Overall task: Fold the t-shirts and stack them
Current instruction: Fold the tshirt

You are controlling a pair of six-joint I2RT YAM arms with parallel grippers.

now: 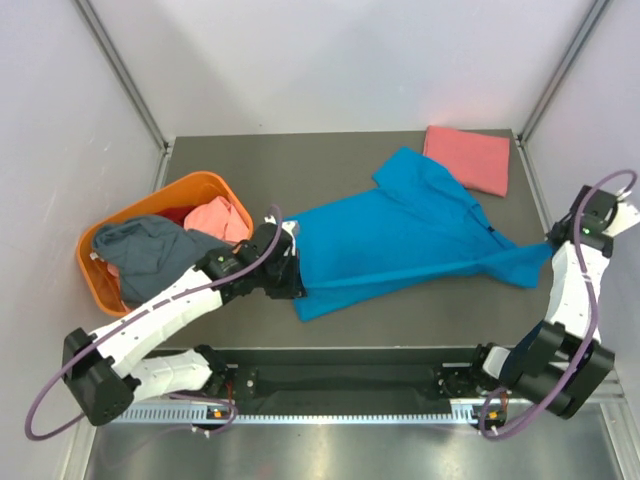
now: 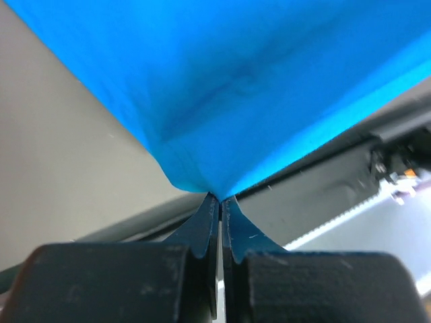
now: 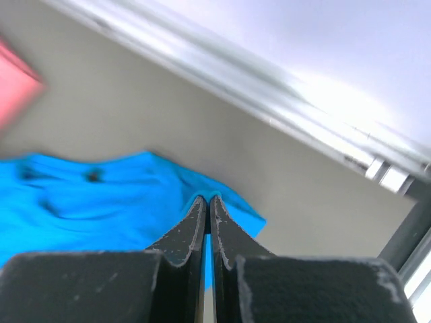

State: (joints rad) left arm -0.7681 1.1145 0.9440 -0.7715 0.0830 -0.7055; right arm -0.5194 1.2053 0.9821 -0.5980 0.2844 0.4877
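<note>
A bright blue t-shirt (image 1: 400,235) lies spread across the dark table, stretched between both arms. My left gripper (image 1: 287,262) is shut on its left hem; in the left wrist view the cloth (image 2: 242,87) rises from the closed fingertips (image 2: 220,200). My right gripper (image 1: 553,243) is shut on the shirt's right end, and the right wrist view shows blue cloth (image 3: 101,202) pinched at the tips (image 3: 206,199). A folded salmon-pink t-shirt (image 1: 468,158) lies at the back right. A grey-blue shirt (image 1: 150,250) and a salmon-pink one (image 1: 218,217) sit in the orange basket.
The orange plastic basket (image 1: 105,232) stands at the left, close to my left arm. Metal frame posts and white walls close in the table on the left, right and back. A rail runs along the near edge (image 1: 350,385).
</note>
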